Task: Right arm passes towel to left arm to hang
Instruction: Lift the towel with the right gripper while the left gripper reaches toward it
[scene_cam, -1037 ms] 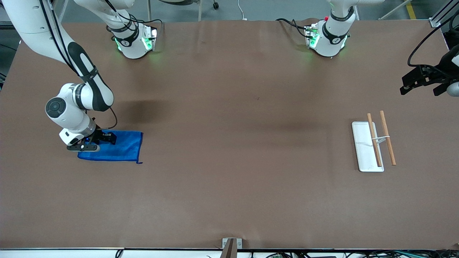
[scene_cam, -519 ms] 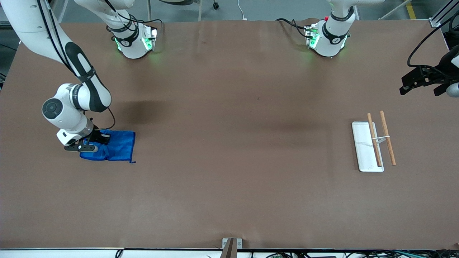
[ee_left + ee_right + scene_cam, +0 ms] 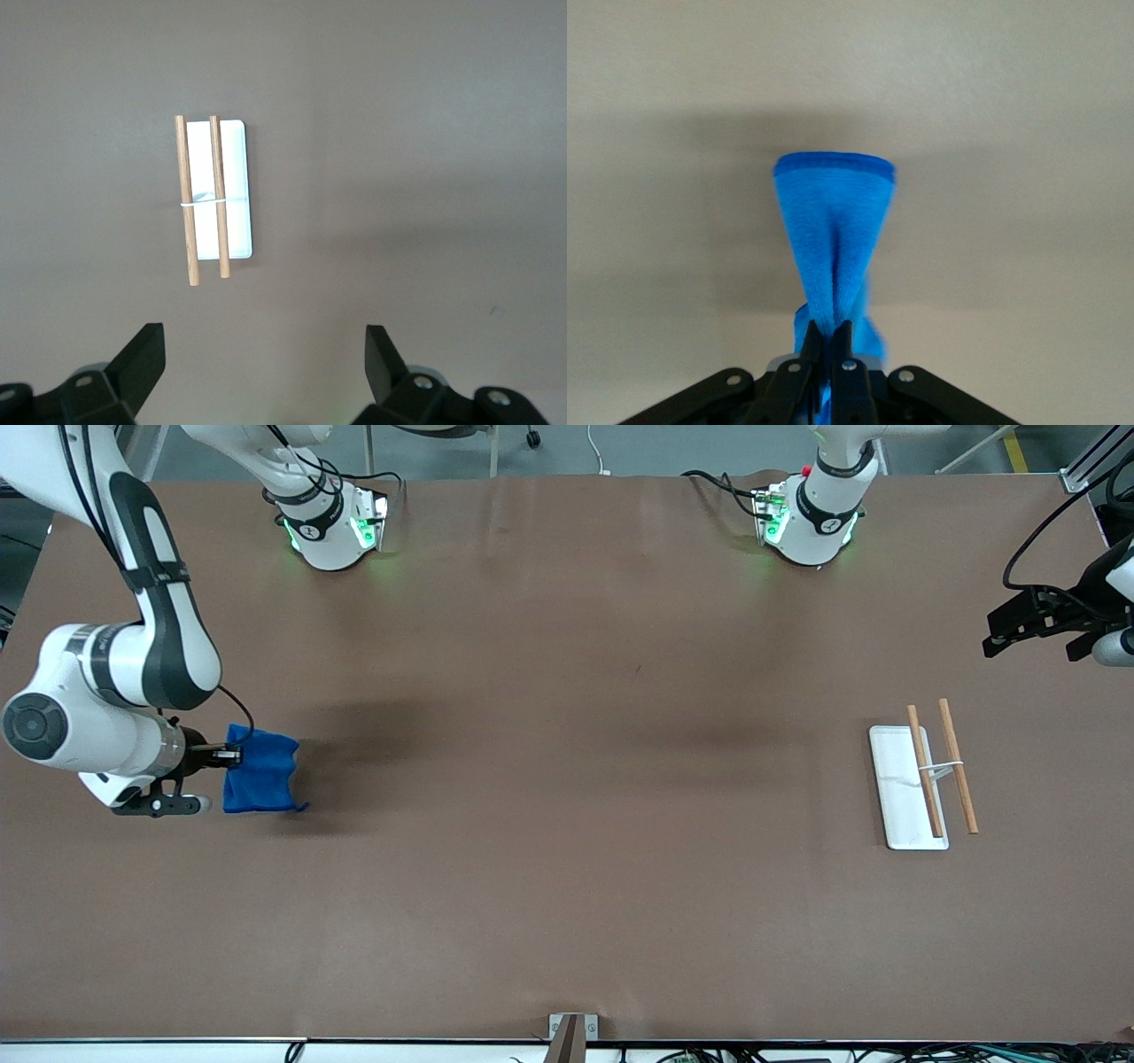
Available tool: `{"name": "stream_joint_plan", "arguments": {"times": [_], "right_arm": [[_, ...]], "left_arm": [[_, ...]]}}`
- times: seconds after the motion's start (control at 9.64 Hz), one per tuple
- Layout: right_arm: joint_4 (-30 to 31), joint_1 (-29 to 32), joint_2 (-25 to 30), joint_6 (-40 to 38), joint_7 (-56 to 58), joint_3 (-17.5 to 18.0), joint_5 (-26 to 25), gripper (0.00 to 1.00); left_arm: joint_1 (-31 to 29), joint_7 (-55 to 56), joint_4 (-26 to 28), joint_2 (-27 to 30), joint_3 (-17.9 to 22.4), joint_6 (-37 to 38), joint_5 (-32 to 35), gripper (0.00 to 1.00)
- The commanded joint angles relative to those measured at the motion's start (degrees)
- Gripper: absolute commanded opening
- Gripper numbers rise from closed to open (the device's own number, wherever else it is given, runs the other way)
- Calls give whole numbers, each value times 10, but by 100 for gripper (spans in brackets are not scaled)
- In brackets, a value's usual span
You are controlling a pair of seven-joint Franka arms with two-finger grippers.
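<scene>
The royal-blue towel (image 3: 260, 771) hangs bunched from my right gripper (image 3: 232, 755), which is shut on one edge of it and holds it clear above the table at the right arm's end. In the right wrist view the towel (image 3: 834, 237) fans out from the pinched fingers (image 3: 844, 343). My left gripper (image 3: 1038, 620) is open and empty, up in the air over the table's edge at the left arm's end. In the left wrist view its fingers (image 3: 146, 354) are spread wide over bare table.
A white tray (image 3: 897, 784) with two wooden rods (image 3: 923, 771) tied across it lies at the left arm's end of the table; it also shows in the left wrist view (image 3: 233, 190). A brown cover (image 3: 567, 779) spreads over the table.
My right gripper has lifted the towel off the table and drawn it toward the right arm's end; the flat towel now hangs bunched. The left arm has barely moved.
</scene>
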State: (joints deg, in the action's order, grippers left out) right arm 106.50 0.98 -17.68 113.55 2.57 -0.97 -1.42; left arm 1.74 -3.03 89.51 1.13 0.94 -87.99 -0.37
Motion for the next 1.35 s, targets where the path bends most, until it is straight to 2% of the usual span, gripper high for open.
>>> {"name": "stream_joint_plan", "arguments": {"times": [0.0, 0.31, 0.52, 0.73, 0.83, 0.93, 1.04, 1.24], "right_arm": [[7, -18, 32, -19, -15, 10, 46, 0], [9, -52, 34, -19, -9, 30, 255, 0], [10, -67, 33, 18, -9, 72, 389, 0], [9, -73, 32, 60, -9, 131, 516, 0], [8, -77, 31, 99, -9, 168, 591, 0], [3, -84, 31, 145, -8, 203, 663, 0], [-8, -93, 29, 195, -7, 233, 728, 0], [-58, -121, 4, 245, -8, 273, 820, 0]], "left_arm": [[4, -10, 17, -5, -3, 4, 1, 100], [-4, -12, 26, -8, 2, 9, -103, 100], [-34, -55, 50, -8, 2, 12, -223, 100], [-46, -84, 89, -10, 4, 31, -322, 100], [-36, -92, 111, -22, 22, 36, -376, 100], [-3, -108, 132, -30, 57, 37, -428, 100], [4, -129, 145, -52, 66, 38, -481, 100], [5, -137, 146, -106, 66, 71, -589, 100]]}}
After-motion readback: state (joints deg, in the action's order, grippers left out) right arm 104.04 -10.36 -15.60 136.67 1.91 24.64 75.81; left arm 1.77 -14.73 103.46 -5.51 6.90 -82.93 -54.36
